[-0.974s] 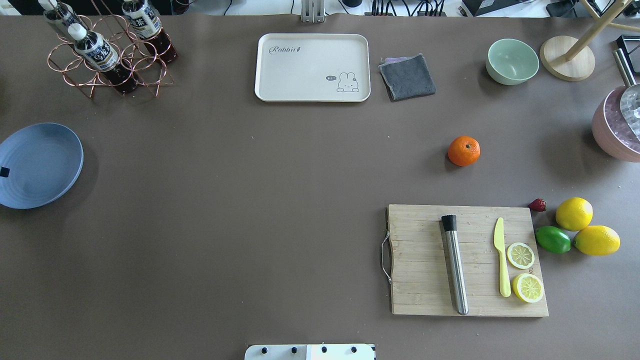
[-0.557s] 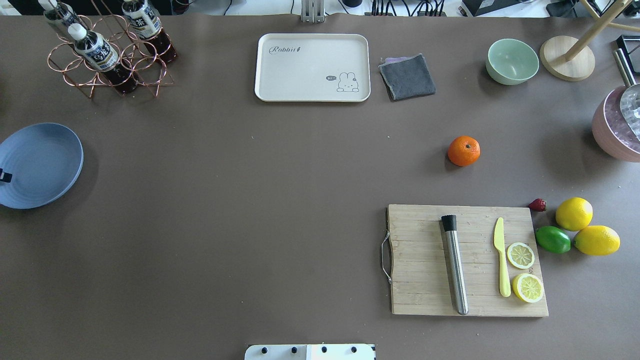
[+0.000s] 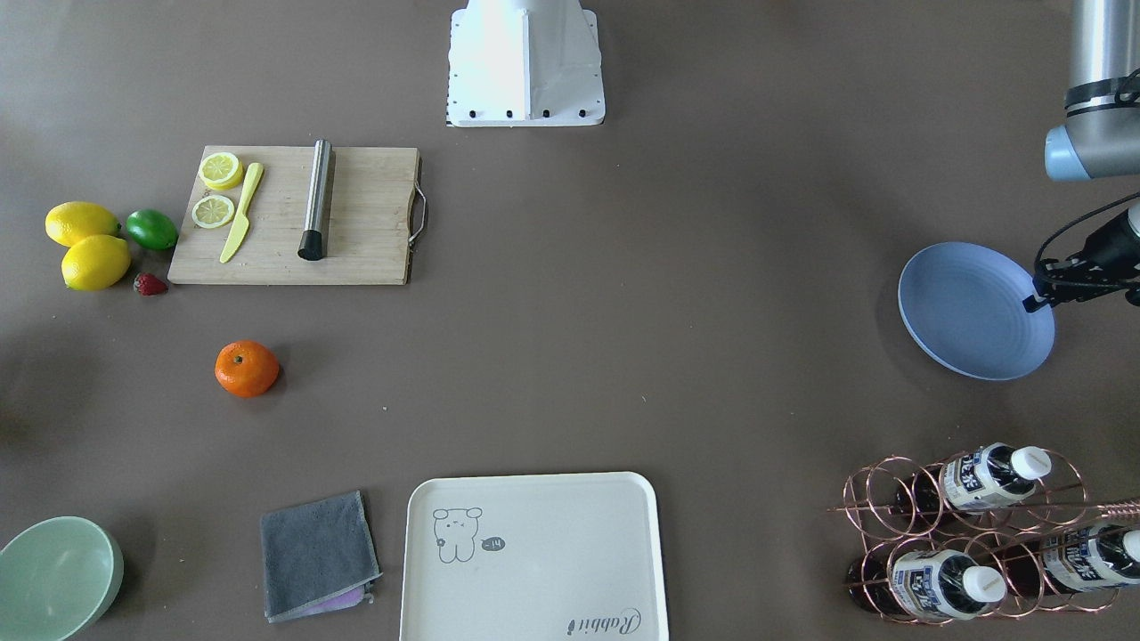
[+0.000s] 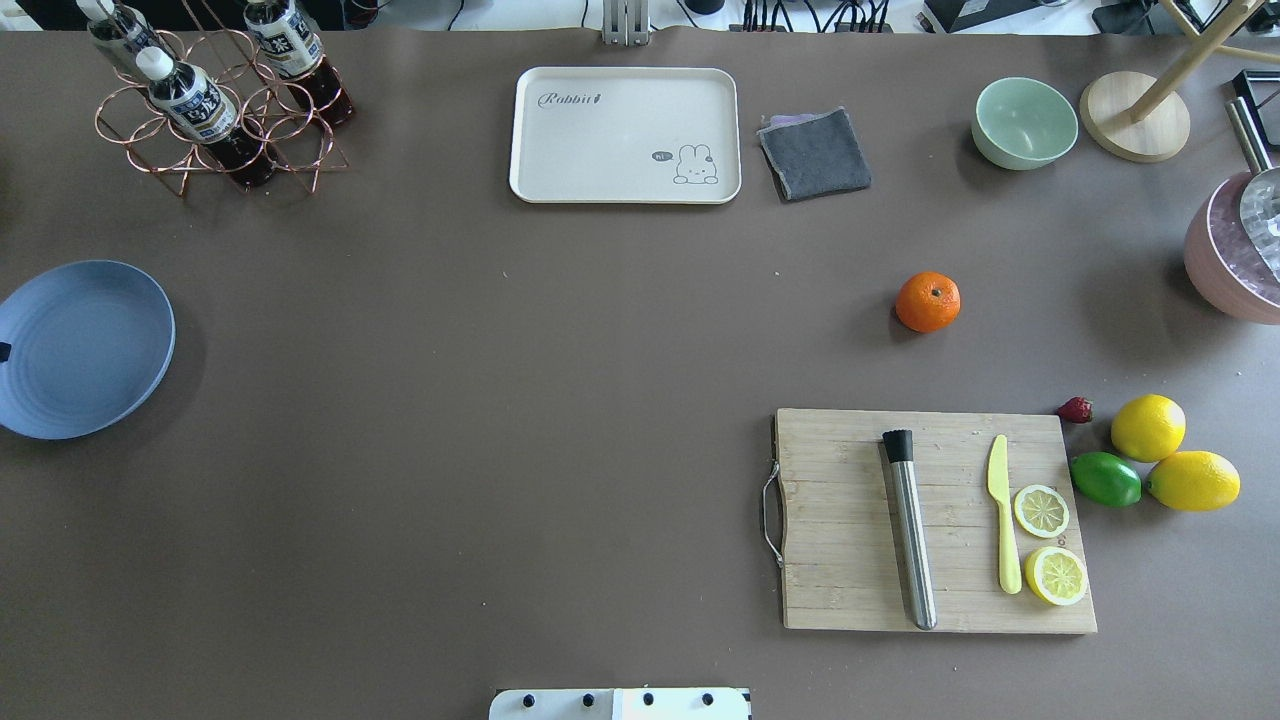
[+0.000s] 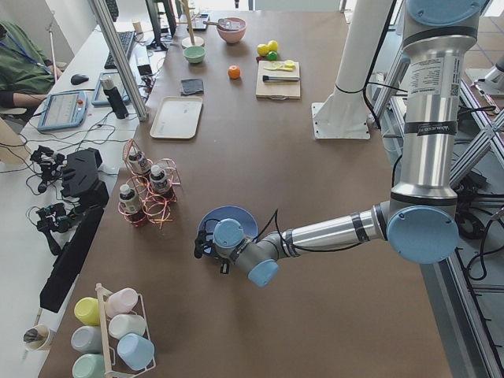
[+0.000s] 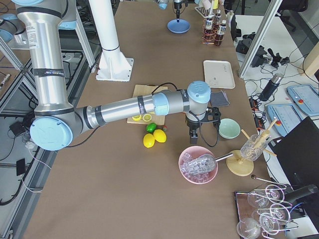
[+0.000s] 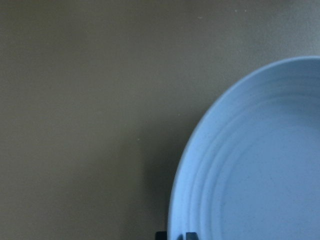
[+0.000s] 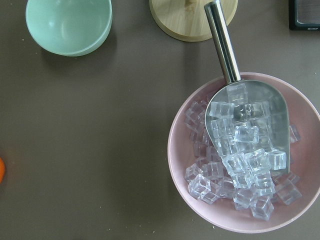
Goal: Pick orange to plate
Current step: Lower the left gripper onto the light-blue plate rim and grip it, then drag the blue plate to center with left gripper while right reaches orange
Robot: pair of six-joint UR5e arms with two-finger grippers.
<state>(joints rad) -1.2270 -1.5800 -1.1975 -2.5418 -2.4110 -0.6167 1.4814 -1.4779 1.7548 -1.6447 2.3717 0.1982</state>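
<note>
The orange (image 4: 928, 301) rests alone on the brown table, right of centre and beyond the cutting board; it also shows in the front view (image 3: 247, 368) and as a sliver at the right wrist view's left edge (image 8: 1, 170). The light-blue plate (image 4: 90, 350) lies at the table's far left. My left gripper (image 3: 1031, 303) is shut on the plate's outer rim (image 7: 190, 200), its dark fingertips (image 7: 161, 235) pinching the edge. My right gripper (image 6: 193, 138) hangs above the table between the mint bowl and the ice bowl, far from the orange; whether it is open or shut, I cannot tell.
A cutting board (image 4: 850, 590) carries a steel muddler, a yellow knife and lemon slices. Two lemons (image 4: 1148, 427), a lime (image 4: 1105, 479) and a strawberry lie to its right. At the back stand a cream tray (image 4: 625, 135), grey cloth (image 4: 815, 153), mint bowl (image 4: 1024, 122), pink ice bowl (image 8: 245, 150) and bottle rack (image 4: 215, 100).
The plate has slid a little toward the robot and slightly inward, held at its rim by my left gripper. The orange and everything else stay put.
</note>
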